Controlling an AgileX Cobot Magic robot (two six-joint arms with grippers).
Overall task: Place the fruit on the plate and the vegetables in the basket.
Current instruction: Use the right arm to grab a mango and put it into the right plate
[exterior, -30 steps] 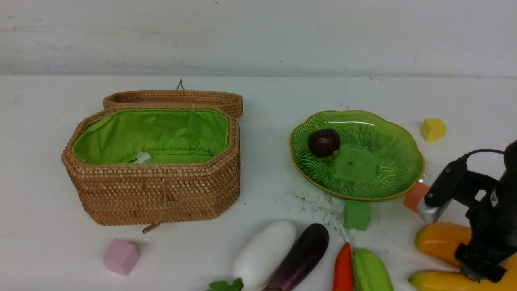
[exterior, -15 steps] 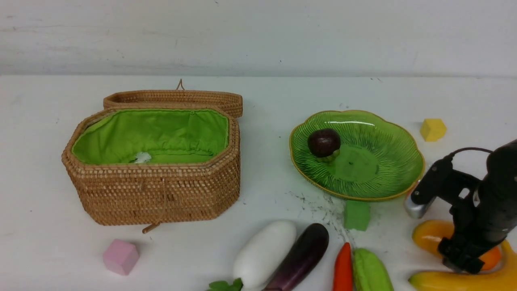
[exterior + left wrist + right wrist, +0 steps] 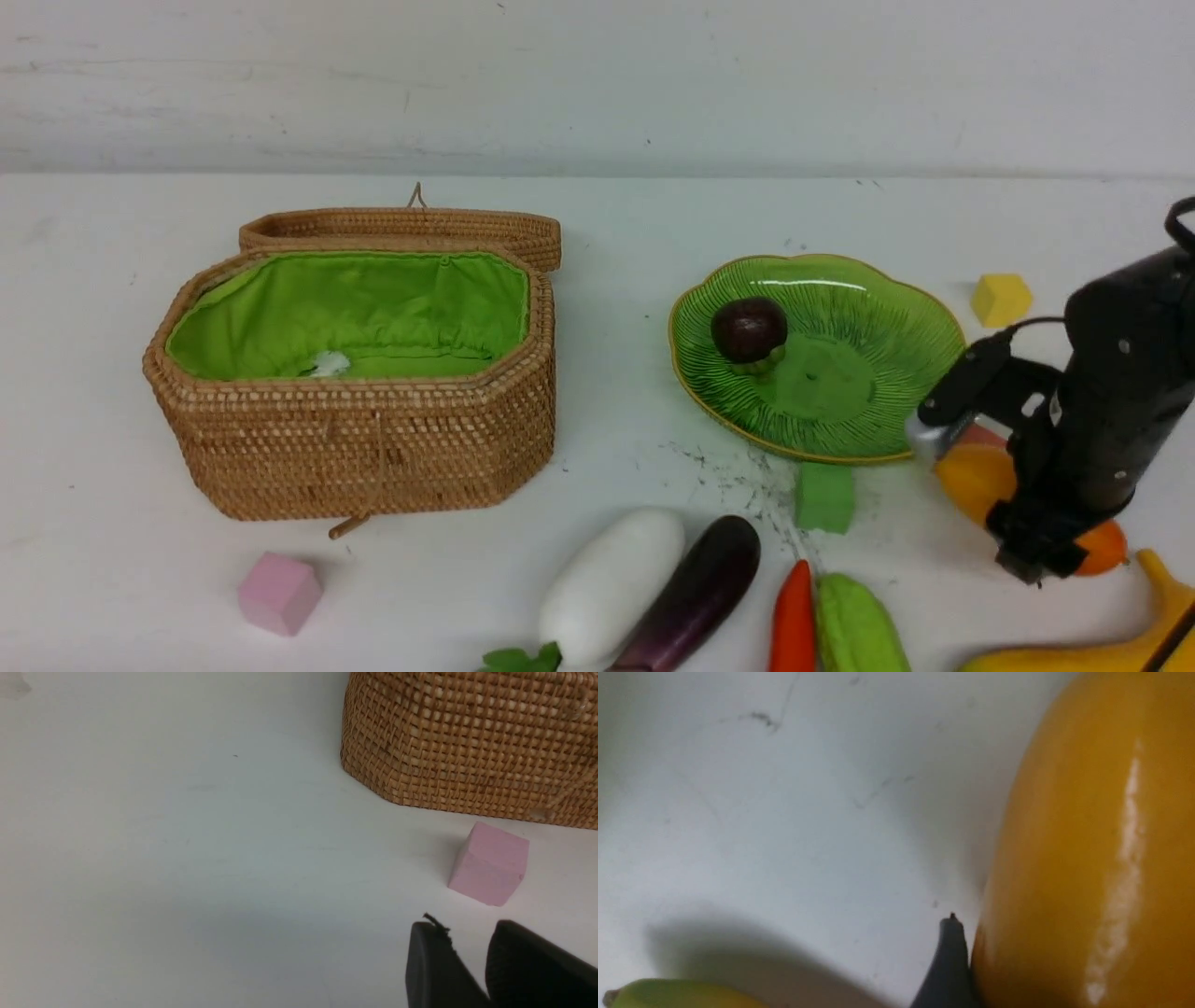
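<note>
The orange mango [image 3: 976, 476] is gripped by the right tool [image 3: 1025, 523], just off the plate's [image 3: 896, 308] near-right rim, likely for lifting onto it. The left tool [image 3: 469, 970] is held narrowly open, empty, beside a pink cube [image 3: 489, 863].

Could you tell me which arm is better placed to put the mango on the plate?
Right. The right gripper holds the mango next to the plate; the left gripper is by the pink cube near the basket, far from it.
</note>
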